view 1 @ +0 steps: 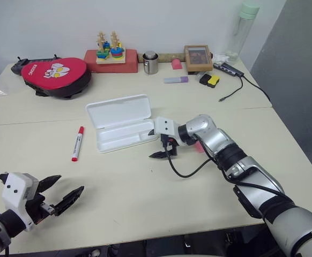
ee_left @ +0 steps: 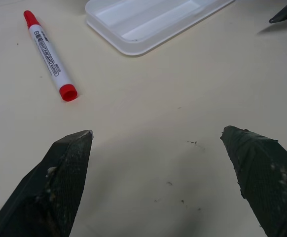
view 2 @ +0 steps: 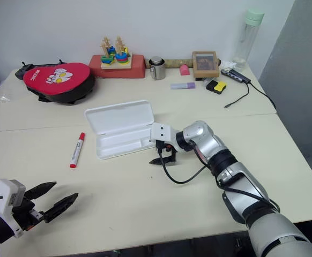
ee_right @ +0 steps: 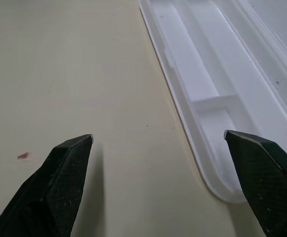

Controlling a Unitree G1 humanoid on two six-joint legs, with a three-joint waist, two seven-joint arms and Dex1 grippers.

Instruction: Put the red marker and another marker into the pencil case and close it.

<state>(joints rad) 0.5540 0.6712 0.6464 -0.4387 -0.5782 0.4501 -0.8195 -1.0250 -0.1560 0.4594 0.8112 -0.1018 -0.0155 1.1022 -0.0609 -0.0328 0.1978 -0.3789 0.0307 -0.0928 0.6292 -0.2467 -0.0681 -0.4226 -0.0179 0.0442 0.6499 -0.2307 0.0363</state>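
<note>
The pencil case (view 1: 121,124) is found lying open near the middle of the pale bench (view 1: 145,193), its lid folded back flat on the far side and its compartmented tray facing up; nothing is seen inside the tray. The red marker (view 1: 77,143) is laid flat on the bench just to the left of the case and apart from it, with its red cap pointing away from the robot. A sliver of pink (view 1: 199,146) is seen on the bench behind the right forearm, mostly hidden, and whether this is the pink highlighter cannot be told. The right arm is extended forward and bent inward across the bench, so that the right tool (view 1: 166,150) is brought to the near right corner of the case, pointing leftward and tilted down. Its two black fingers are spread wide apart and nothing is held between them; in the right wrist view one fingertip (ee_right: 262,168) is seen over the corner of the tray and the other (ee_right: 67,168) over bare bench beside it. Contact with the case cannot be confirmed. The left arm is kept low at the near left edge of the bench, well apart from the case, with the left tool (view 1: 59,195) angled forward and to the right, slightly downward. Its fingers are likewise held apart and empty, the marker and the case lying beyond them in the left wrist view.
</note>
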